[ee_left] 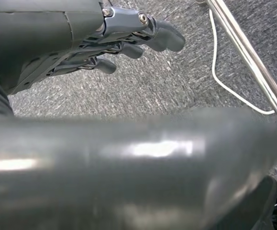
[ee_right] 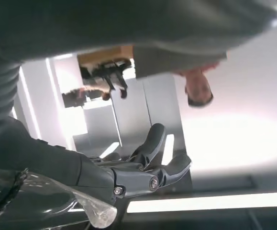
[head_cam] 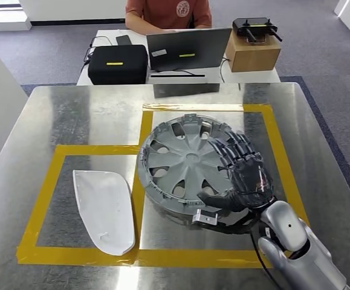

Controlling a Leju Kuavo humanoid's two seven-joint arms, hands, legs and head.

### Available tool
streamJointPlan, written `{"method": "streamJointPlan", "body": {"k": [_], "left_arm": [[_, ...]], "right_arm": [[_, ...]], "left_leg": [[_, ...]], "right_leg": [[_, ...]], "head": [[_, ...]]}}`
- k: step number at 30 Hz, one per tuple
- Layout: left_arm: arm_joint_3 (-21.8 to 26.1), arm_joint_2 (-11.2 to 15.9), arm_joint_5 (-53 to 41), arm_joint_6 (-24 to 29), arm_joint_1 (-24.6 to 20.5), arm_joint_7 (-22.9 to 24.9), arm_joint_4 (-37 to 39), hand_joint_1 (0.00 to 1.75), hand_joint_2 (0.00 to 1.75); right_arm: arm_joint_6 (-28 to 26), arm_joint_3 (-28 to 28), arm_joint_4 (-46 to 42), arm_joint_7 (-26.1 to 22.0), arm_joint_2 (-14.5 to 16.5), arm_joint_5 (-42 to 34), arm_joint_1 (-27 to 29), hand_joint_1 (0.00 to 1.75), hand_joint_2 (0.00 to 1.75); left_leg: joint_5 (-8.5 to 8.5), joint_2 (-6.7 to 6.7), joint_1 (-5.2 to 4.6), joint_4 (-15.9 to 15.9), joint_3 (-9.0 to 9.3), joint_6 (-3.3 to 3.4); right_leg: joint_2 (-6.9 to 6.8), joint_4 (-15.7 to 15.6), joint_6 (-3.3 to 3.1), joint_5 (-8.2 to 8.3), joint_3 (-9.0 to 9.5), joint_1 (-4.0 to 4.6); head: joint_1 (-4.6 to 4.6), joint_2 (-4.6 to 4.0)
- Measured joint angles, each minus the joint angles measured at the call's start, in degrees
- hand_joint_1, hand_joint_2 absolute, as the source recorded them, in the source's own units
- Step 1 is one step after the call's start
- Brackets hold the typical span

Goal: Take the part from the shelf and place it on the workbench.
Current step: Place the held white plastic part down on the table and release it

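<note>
A grey wheel cover lies in the right yellow-taped rectangle of the shiny metal workbench. My right hand is open over its near right rim, fingers spread over the face and thumb along the edge. In the right wrist view the right hand reaches out. A white curved part lies flat in the left taped rectangle. My left hand hangs over grey carpet with its fingers apart and nothing in it.
Behind the workbench a table carries a black case, a laptop and a cardboard box with a black device on top. A person sits there. A metal pole and a white cable cross the floor.
</note>
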Motion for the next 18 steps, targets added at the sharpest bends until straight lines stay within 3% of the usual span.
{"method": "streamJointPlan", "body": {"k": [11, 15, 18], "left_arm": [[0.1, -0.2, 0.8, 0.0, 0.5, 0.0, 0.0, 0.0, 0.0], [0.2, -0.1, 1.0, 0.1, 0.7, 0.0, 0.0, 0.0, 0.0], [0.2, -0.3, 1.2, 0.1, 0.6, 0.0, 0.0, 0.0, 0.0]], "right_arm": [[-7.3, -5.1, -14.8, -0.8, 0.0, -1.6, 3.5, 0.0, 0.0], [-8.3, -5.9, -17.5, -1.3, 0.0, -2.1, 4.5, 0.0, 0.0], [-8.0, -6.0, -18.9, -1.3, 0.0, -2.2, 4.3, 0.0, 0.0]], "left_leg": [[-0.05, 0.0, -0.02, 0.0, -0.01, 0.04], [-0.33, -0.01, -0.37, 0.5, -0.28, 1.14], [0.79, 0.17, 0.06, -1.8, 0.86, 1.78]], "right_leg": [[0.01, 0.0, 0.03, 0.02, 0.04, -0.02], [-0.01, -0.4, 0.62, 0.35, 0.11, -0.46], [0.16, -0.1, 1.09, -0.42, -0.02, -0.3]], "head": [[0.01, 0.0], [-0.09, 0.0], [-0.02, 0.0]]}}
